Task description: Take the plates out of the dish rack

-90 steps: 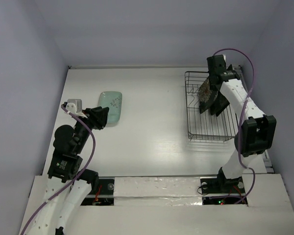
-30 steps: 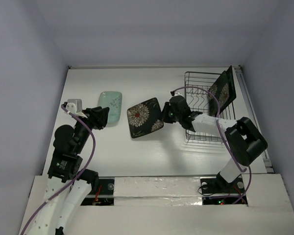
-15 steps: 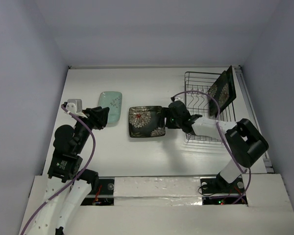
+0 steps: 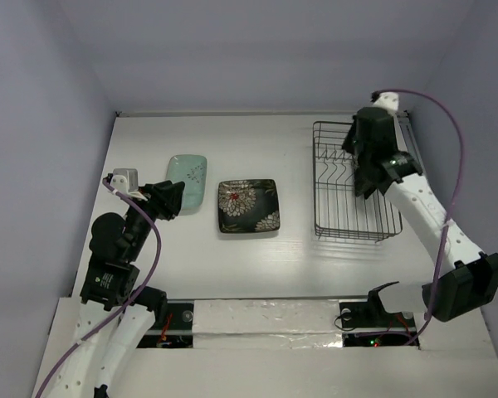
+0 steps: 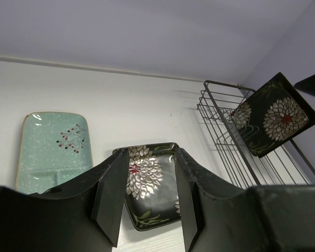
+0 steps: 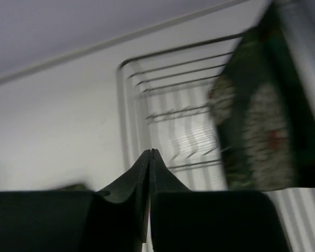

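The mint-green plate (image 4: 187, 182) and the black flowered plate (image 4: 248, 206) lie flat on the desk (image 4: 257, 149), close together but not touching. A third dark plate (image 5: 277, 113) leans in the wire rack (image 4: 336, 211). From above the right arm hides it, and that arm's wrist view is blurred. The right claw (image 6: 150, 153) is pinched closed on nothing, and the left claw (image 5: 150, 155) gapes empty.

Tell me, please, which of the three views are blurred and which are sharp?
Right wrist view: motion-blurred, the racked plate and the dish rack smeared, only the shut right gripper crisp. Left wrist view: sharp, the flower pattern on the black plate easy to read. Top view: sharp, evenly lit, only soft shadows.
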Motion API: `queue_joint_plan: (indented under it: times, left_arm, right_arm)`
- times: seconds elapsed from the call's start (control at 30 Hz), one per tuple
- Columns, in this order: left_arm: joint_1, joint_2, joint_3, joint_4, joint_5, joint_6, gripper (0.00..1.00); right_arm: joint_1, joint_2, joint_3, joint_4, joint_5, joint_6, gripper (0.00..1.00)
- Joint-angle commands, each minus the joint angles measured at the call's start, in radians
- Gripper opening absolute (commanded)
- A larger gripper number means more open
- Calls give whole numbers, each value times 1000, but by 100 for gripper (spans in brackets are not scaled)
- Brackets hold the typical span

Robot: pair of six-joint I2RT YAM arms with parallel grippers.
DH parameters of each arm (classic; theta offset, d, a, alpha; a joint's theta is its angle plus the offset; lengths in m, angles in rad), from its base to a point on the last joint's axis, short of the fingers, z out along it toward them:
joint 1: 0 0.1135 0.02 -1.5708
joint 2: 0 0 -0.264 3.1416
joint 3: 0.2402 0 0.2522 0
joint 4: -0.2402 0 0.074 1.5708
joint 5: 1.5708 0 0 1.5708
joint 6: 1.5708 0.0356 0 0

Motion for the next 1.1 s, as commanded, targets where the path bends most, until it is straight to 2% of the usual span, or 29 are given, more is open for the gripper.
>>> queue_joint_plan:
  times: [0.0,0.07,0.1,0.2,0.6,0.83,1.07]
  left_arm:
    - [4,-10,33,28,3,3,36]
    - [4,-10,33,28,2,3,36]
    - [4,-8,33,30,2,3,36]
    - [-5,-8,33,30,5,4,36]
    - [-5,-1,34,27,2,4,36]
    - [-5,1,33,28,3,4,36]
    - [-5,-2,33,25,0,4,36]
  right_arm:
    - [-95,45,125,-207,193,-103,11]
    - [-157,82,180,-241,190,-128,26]
    - [-176,96,198,-253,178,-143,36]
    - [-237,148,250,-275,113,-177,46]
    - [-343,280,296,-296,49,-227,43]
    - [-343,347,339,-315,46,-255,30]
    - [-343,376,374,-347,46,-280,34]
